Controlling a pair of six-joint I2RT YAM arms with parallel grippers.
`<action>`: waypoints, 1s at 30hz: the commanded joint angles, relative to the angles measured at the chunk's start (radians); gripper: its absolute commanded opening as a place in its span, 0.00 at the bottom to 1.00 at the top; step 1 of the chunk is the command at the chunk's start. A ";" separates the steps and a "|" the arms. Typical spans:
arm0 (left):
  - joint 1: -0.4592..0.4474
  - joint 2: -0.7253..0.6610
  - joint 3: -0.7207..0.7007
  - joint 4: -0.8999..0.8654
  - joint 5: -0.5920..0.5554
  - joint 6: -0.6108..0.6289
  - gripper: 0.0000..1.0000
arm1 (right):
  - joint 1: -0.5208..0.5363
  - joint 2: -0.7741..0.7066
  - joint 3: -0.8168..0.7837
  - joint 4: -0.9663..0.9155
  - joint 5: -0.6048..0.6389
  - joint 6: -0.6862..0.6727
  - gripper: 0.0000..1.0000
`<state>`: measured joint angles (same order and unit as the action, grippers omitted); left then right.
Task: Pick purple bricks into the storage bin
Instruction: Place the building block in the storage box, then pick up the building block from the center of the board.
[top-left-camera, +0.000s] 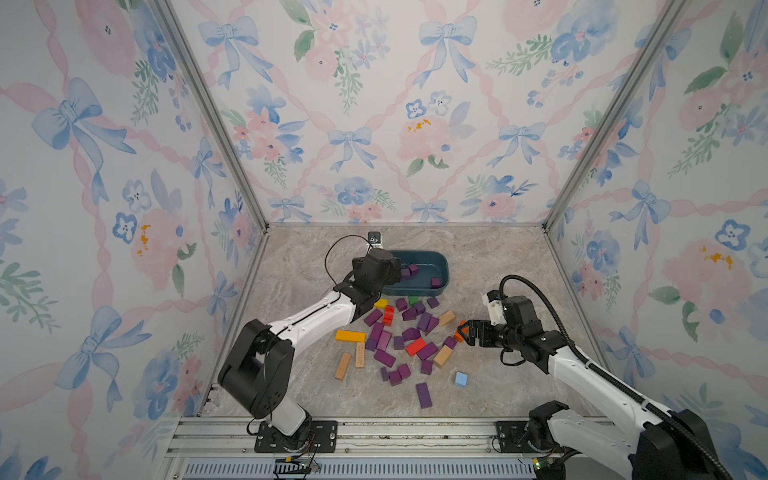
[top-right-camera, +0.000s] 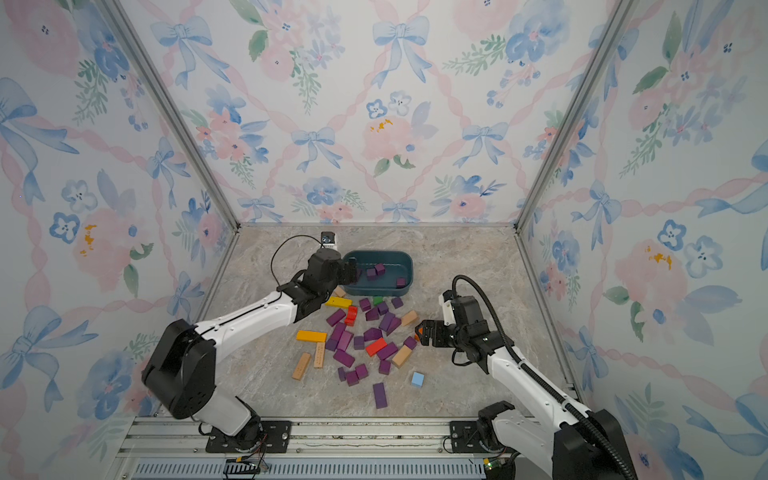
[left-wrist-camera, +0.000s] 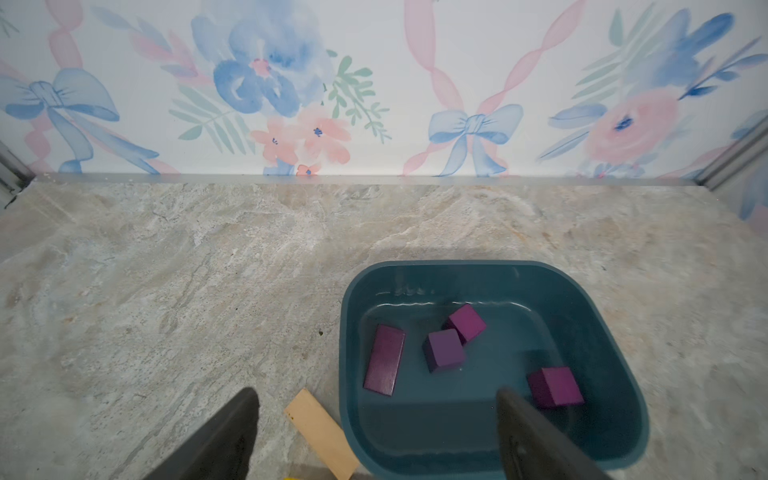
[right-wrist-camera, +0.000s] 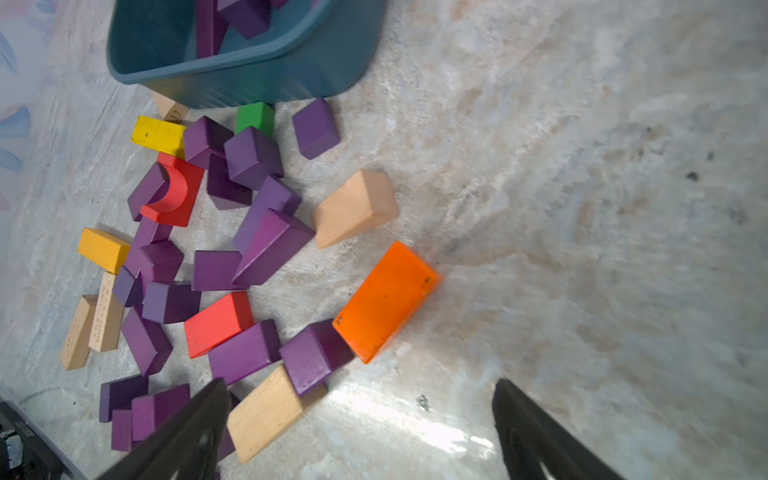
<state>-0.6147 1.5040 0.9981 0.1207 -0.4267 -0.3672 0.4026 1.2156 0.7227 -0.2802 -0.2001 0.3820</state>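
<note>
Entry 1, left gripper (left-wrist-camera: 377, 398): fingers parted wide, nothing gripped; masked by its own wrist in both top views. Beneath and ahead lies the storage bin (left-wrist-camera: 345, 332), one finger over its interior, one outside. Inside: four purple bricks (left-wrist-camera: 444, 349). Below the gap, a tan block (left-wrist-camera: 322, 432), cut off, seemingly touching the bin wall.

Entry 2, right gripper (right-wrist-camera: 361, 384): parted, empty; loose purple bricks (right-wrist-camera: 245, 353) ahead, several overlapping.

Now the storage bin (top-left-camera: 443, 266) partly lost behind left arm (top-left-camera: 372, 270), orange block (top-left-camera: 459, 336) mostly hidden under right gripper (top-left-camera: 462, 331)
</note>
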 joint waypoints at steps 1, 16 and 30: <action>-0.006 -0.125 -0.148 0.156 0.094 0.066 0.92 | 0.063 0.062 0.076 -0.032 0.076 0.006 0.97; -0.117 -0.495 -0.660 0.411 0.190 0.181 0.98 | 0.231 0.380 0.341 -0.053 0.143 0.040 0.90; -0.151 -0.608 -0.857 0.574 0.278 0.237 0.98 | 0.312 0.372 0.341 -0.263 0.283 0.125 0.76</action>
<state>-0.7597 0.9154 0.1669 0.6224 -0.1814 -0.1669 0.6853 1.6161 1.0878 -0.4496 0.0254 0.4694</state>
